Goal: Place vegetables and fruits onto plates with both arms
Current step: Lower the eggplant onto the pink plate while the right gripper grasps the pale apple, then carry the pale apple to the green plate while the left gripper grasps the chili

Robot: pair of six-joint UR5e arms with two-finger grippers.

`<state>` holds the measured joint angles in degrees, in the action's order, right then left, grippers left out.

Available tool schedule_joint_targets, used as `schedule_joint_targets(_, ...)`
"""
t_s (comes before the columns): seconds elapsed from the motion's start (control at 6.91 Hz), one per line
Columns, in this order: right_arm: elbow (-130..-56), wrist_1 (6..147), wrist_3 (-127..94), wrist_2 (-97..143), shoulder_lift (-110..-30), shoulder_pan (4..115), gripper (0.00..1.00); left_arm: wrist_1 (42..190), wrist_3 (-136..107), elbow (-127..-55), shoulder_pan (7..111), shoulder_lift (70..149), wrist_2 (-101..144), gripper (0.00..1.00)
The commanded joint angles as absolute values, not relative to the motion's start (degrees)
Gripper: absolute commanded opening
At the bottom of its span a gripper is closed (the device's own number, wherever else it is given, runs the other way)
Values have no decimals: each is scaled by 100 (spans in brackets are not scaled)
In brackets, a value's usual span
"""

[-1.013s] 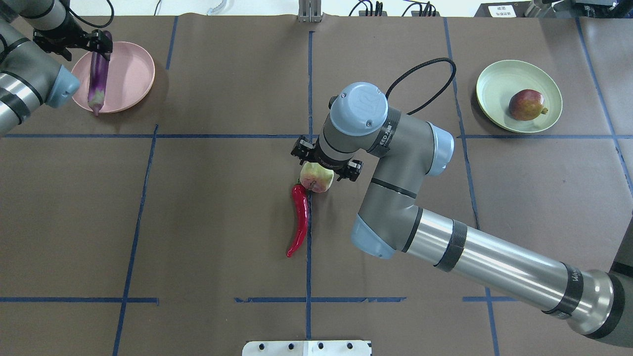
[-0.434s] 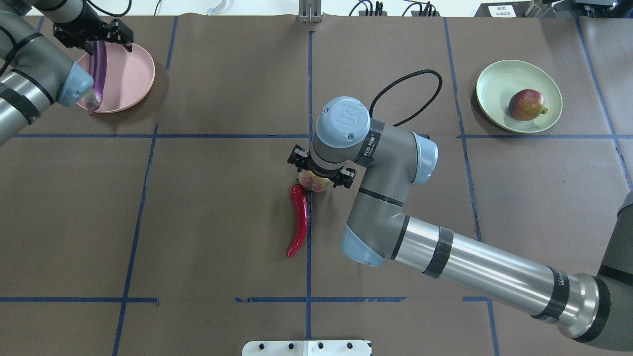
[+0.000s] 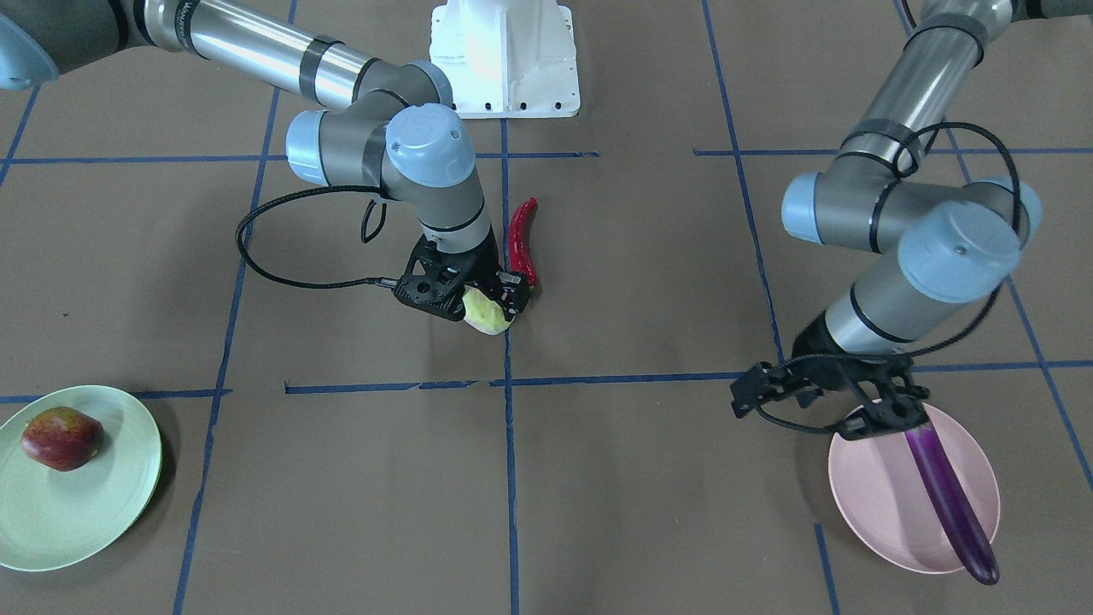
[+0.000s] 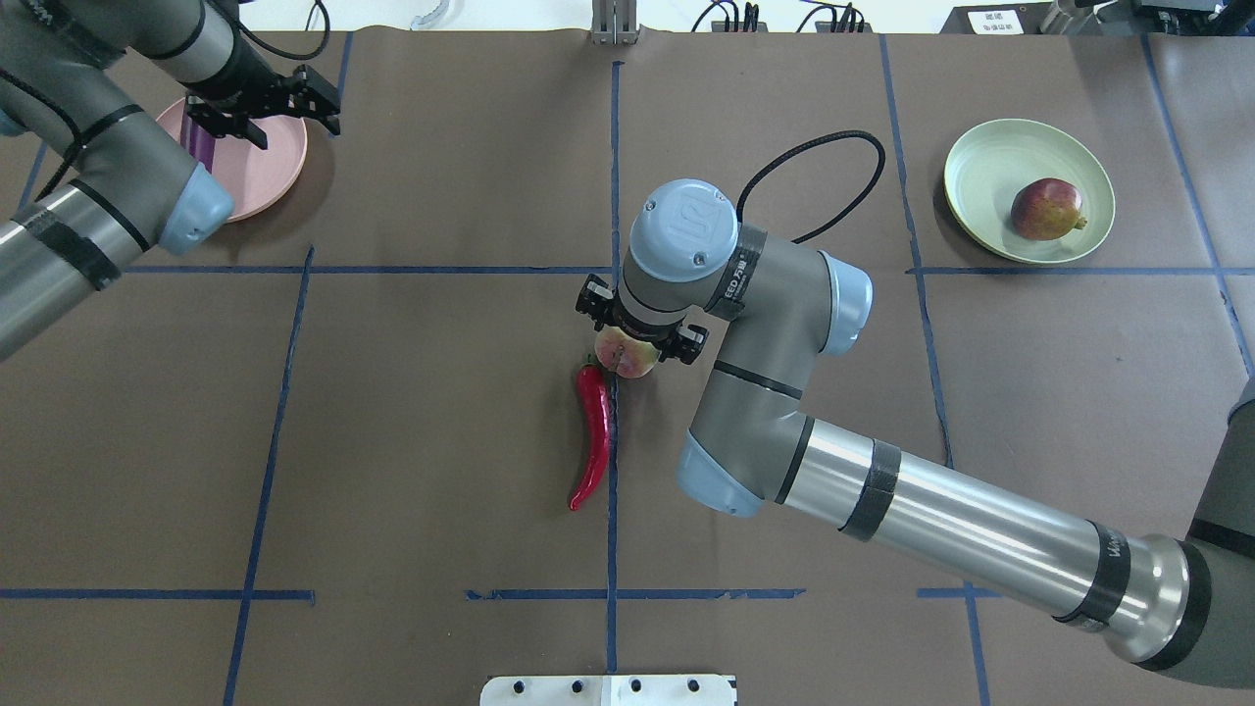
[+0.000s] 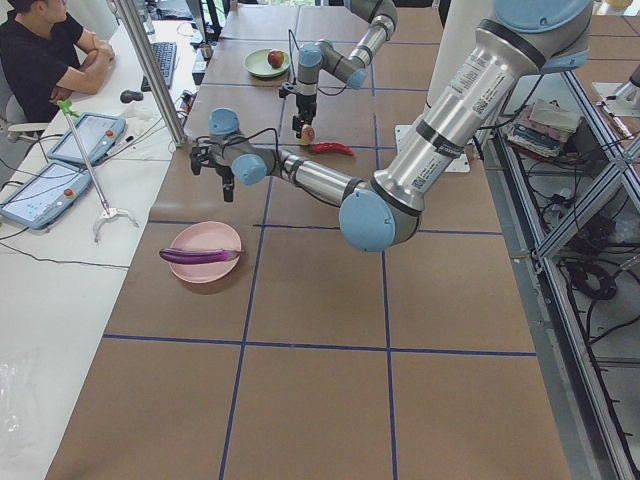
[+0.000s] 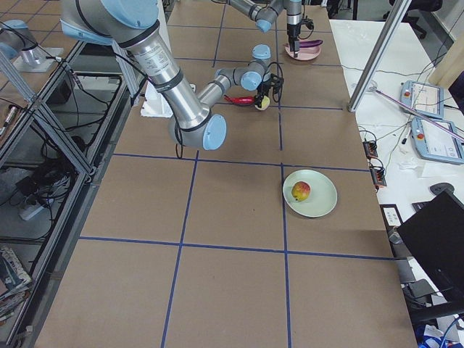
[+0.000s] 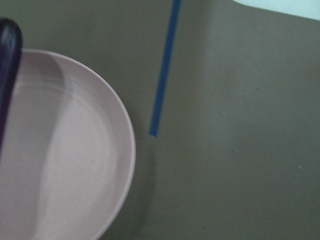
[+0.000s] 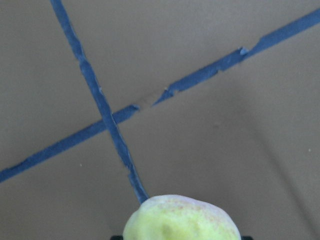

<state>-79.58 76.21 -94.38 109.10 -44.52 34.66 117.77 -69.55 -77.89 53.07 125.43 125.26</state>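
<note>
1. Gripping the yellow-green fruit (image 3: 487,320), the right gripper (image 3: 480,299) has its jaws closed on the fruit's two sides, pointing down at the middle of the table (image 4: 441,412).
2. The fruit sits at table level; whether it rests on the surface cannot be told. It is just beside the stem end of the red chili (image 4: 594,441), which lies flat along a blue tape line (image 4: 613,549).
3. The left gripper (image 4: 284,110) hangs with its jaws apart and holds nothing. It is raised above the rim of the pink plate (image 3: 879,512) and clear of the plate's contents.
4. The eggplant (image 3: 948,504) lies across the pink plate, one end reaching past the rim.
5. The green plate (image 4: 980,167) stands at the opposite end of the table, well apart from both grippers. The dark red fruit (image 4: 1047,208) rests on it, off centre.
</note>
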Motion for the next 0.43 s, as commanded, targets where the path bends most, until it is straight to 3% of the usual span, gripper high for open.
schedule_joint_targets(0.0,-7954,7620,-8374,11161,-4831,4390,0,11777,-8119,-8445,4529,12577,12472,100)
schedule_joint_targets(0.29,-7483,7638,-6565,11372,-5228,5426,0,11742,-8218,-8464,3687,12586,11343,100)
